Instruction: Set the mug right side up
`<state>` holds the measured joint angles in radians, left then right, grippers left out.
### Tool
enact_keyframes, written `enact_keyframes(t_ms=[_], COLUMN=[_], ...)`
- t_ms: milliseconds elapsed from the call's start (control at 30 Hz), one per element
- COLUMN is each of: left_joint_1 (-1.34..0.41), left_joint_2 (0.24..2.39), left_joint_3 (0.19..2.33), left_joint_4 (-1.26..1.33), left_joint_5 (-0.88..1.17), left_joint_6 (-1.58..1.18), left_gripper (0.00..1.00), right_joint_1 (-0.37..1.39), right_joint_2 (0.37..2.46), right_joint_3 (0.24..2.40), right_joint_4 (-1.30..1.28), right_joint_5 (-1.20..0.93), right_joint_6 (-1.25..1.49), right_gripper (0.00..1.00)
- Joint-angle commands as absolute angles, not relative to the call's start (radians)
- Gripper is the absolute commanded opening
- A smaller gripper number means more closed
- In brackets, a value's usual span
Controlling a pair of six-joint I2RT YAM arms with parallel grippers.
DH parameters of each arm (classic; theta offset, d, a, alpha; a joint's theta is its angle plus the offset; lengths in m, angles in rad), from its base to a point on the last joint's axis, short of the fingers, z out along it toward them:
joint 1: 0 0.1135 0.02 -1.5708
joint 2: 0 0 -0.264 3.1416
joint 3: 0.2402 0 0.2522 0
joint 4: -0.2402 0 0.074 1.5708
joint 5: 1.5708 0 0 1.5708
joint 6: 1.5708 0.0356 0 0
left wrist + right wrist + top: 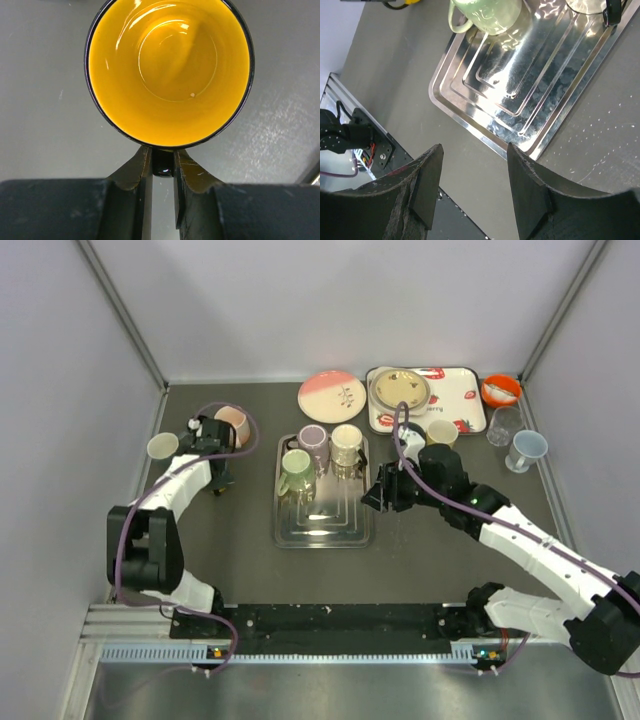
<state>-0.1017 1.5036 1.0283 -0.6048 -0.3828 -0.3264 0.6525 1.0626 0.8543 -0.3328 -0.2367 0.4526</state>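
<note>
The mug (170, 70), yellow with a black rim, is pointing its open mouth straight at my left wrist camera, with gray table (240, 570) all around it. Its handle (163, 167) is sticking out at 6 o'clock in that view. My left gripper (162, 156) is pinching the handle between its two fingers.

From the top camera, the mug is hiding under that gripper on the left side of the table, at about 9 o'clock from the silver tray (322, 530). So I am not seeing whether its bottom is touching the table. A cream cup (162, 446) is standing at 10 o'clock from the gripper and a pink cup (232, 422) at 12 o'clock, both near it.

On the silver tray, a green mug (296, 472), a purple mug (313, 439) and a pale mug (347, 447) are crowding the far end. My right gripper (475, 185) is hanging just beside the tray's right edge, at 3 o'clock, with its fingers half open and nothing between them. Past it, at 12 o'clock, a pink plate (331, 396) and a strawberry tray (455, 405) are lying by the back wall.
</note>
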Motion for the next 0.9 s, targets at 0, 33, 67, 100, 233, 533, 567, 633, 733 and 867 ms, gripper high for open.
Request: enact_keyframes(t_ms=[0, 33, 67, 100, 233, 533, 567, 633, 733, 867], left_joint_1=[-0.069, -0.064, -0.058, -0.055, -0.035, -0.031, -0.031, -0.031, -0.037, -0.112], left_joint_2=[1.546, 1.555, 1.575, 1.585, 1.635, 1.651, 1.643, 1.614, 1.545, 1.408], left_joint_3=[1.127, 1.141, 1.149, 1.155, 1.193, 1.186, 1.184, 1.193, 1.218, 1.197], left_joint_4=[-0.529, -0.529, -0.529, -0.529, -0.532, -0.557, -0.558, -0.580, -0.626, -0.615], left_joint_5=[-0.403, -0.399, -0.394, -0.393, -0.377, -0.351, -0.347, -0.342, -0.298, -0.250], left_joint_6=[-0.327, -0.325, -0.325, -0.325, -0.327, -0.351, -0.353, -0.365, -0.393, -0.388], left_gripper=[0.00, 0.00, 0.00, 0.00, 0.00, 0.47, 0.53, 0.59, 0.65, 0.68], right_joint_1=[0.661, 0.661, 0.661, 0.660, 0.661, 0.661, 0.661, 0.661, 0.661, 0.661], right_joint_2=[1.039, 1.039, 1.040, 1.040, 1.046, 1.068, 1.071, 1.078, 1.094, 1.129], right_joint_3=[0.850, 0.848, 0.848, 0.847, 0.847, 0.850, 0.851, 0.857, 0.864, 0.873], right_joint_4=[-0.299, -0.298, -0.298, -0.296, -0.296, -0.304, -0.307, -0.311, -0.322, -0.328], right_joint_5=[-0.245, -0.245, -0.242, -0.241, -0.238, -0.225, -0.225, -0.218, -0.195, -0.152], right_joint_6=[0.442, 0.442, 0.442, 0.443, 0.440, 0.434, 0.436, 0.433, 0.431, 0.459], right_gripper=[0.54, 0.54, 0.54, 0.54, 0.55, 0.55, 0.55, 0.55, 0.58, 0.63])
